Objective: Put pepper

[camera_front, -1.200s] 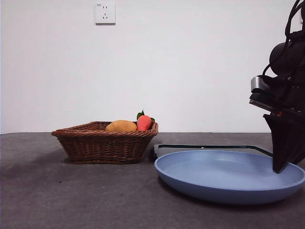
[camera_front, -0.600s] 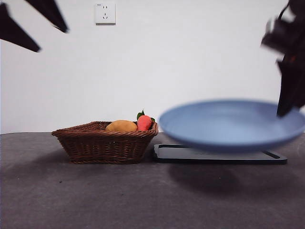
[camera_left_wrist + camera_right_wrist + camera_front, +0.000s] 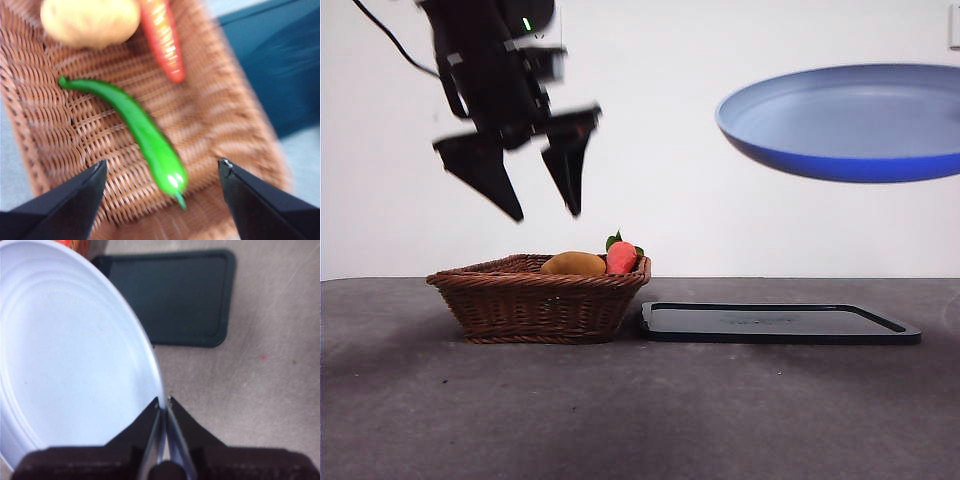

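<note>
The pepper is a long glossy green vegetable lying in the brown wicker basket; in the front view the basket wall hides it. My left gripper hangs open above the basket, and in the left wrist view its jaws stand on either side of the pepper, well above it. My right gripper is shut on the rim of the blue plate. The plate is held high in the air at the right.
A yellow-orange oval item and a red-orange item with green leaves lie in the basket. A dark flat tray lies on the grey table to the right of the basket, below the lifted plate.
The blue plate has been lifted from the table in front of the dark tray up to the top right. The left gripper has come down from the top left corner to above the basket.
</note>
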Controlling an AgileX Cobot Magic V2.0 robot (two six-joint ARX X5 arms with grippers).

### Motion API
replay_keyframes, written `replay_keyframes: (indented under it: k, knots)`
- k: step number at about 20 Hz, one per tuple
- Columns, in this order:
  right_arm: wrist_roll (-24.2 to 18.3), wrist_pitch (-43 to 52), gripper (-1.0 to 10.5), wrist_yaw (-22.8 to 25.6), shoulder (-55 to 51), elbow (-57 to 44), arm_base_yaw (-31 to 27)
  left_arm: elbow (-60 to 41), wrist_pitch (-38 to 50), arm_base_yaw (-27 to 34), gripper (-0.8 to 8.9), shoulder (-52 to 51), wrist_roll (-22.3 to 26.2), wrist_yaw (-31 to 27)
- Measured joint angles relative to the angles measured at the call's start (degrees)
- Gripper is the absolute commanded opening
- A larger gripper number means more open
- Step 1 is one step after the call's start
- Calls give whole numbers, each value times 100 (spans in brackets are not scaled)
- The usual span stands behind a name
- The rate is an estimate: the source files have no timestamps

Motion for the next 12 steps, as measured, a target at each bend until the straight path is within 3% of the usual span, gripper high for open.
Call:
replay_keyframes:
  k: [12]
  knots:
    - [0,-35,6,-31,-39,0,-11,240,260,-15,357,1196,-367,-223]
